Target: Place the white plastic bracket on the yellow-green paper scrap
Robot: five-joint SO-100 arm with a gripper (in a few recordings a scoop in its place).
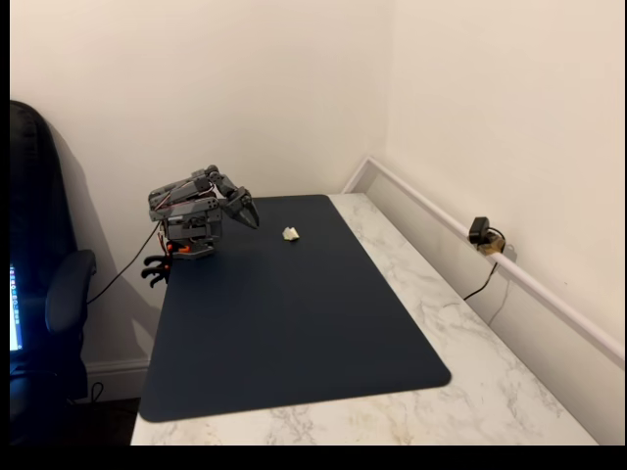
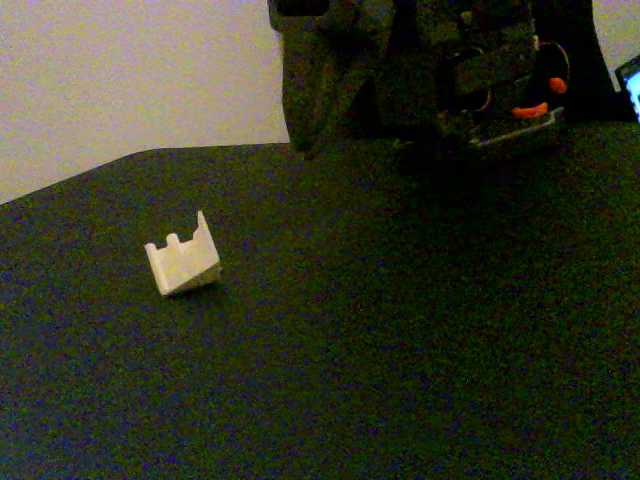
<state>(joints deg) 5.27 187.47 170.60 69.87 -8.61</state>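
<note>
Progress: nothing of the task appears done.

Nearest the camera in a fixed view, the marble-patterned desk [image 1: 431,294] carries a dark mat [image 1: 294,323] whose front and middle portions hold no item. Farther back, toward the upper centre of that frame, the white plastic bracket [image 1: 291,233] lies on the mat, free of any grip. In the other fixed view the same piece sits at left of centre [image 2: 183,262], tipped on an edge, with notched upright tabs showing; bare mat surrounds it on all sides.

Beyond it, at the mat's far left corner in the wide fixed view, the gripper [image 1: 250,213] hangs folded close to the arm's base [image 1: 191,235], near the bracket but clearly apart from it, tips pointing right and slightly downward. The jaws hold nothing; whether they stand parted or together cannot be told at this size.

The yellow-green paper scrap could not be located with confidence; a faint pale fleck near the mat's far edge is too small to identify.

Judgement: approach, pickup, carry and placement all remain outstanding.
</note>
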